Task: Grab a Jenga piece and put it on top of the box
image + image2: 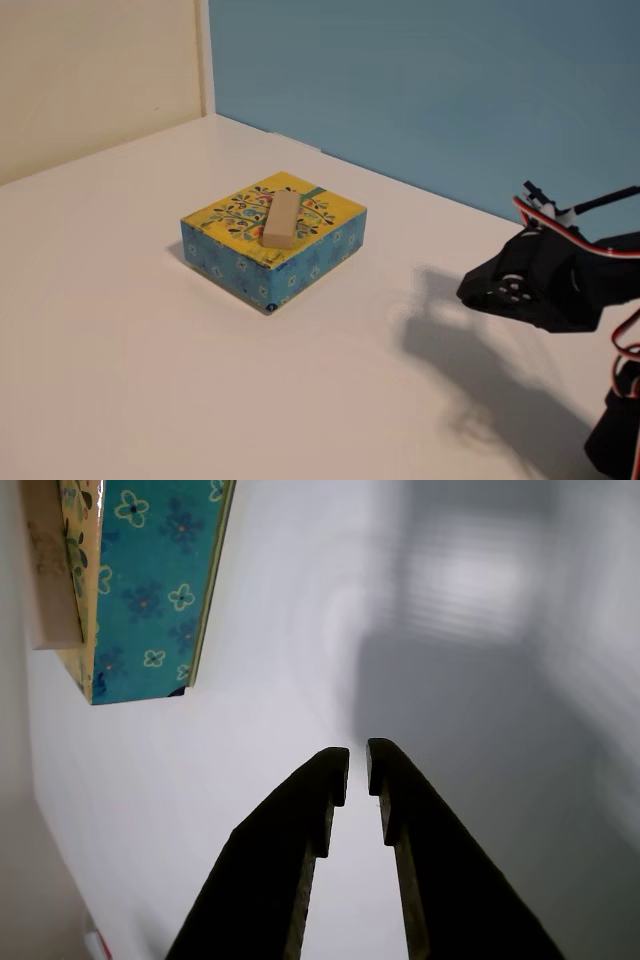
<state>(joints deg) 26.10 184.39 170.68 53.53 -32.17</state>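
1. Behind the white tabletop [150, 350] we see a cream wall [90, 70] on the left of the fixed view and a blue wall [430, 90] on the right, meeting at a corner.
2. We find the box [312, 259] near the middle of the tabletop in the fixed view, sitting flat, its yellow patterned top facing up and its blue flowered sides toward the camera.
3. We see the Jenga piece [281, 219] lying flat on the box's top, roughly centred, its long side running from the near edge toward the far edge.
4. Our arm [560, 280] sits at the right edge of the fixed view, well apart from the box, casting a dark shadow on the tabletop beside it.
5. In the wrist view we see the claw [357, 765] rising from the bottom edge, its two dark fingers [290, 850] nearly together with only a thin sliver of tabletop between the tips and nothing held between them.
6. In the same view the box's blue side [150, 580] fills the upper left corner, with the tan end of the block showing at the far left edge; both are clear of the claw.
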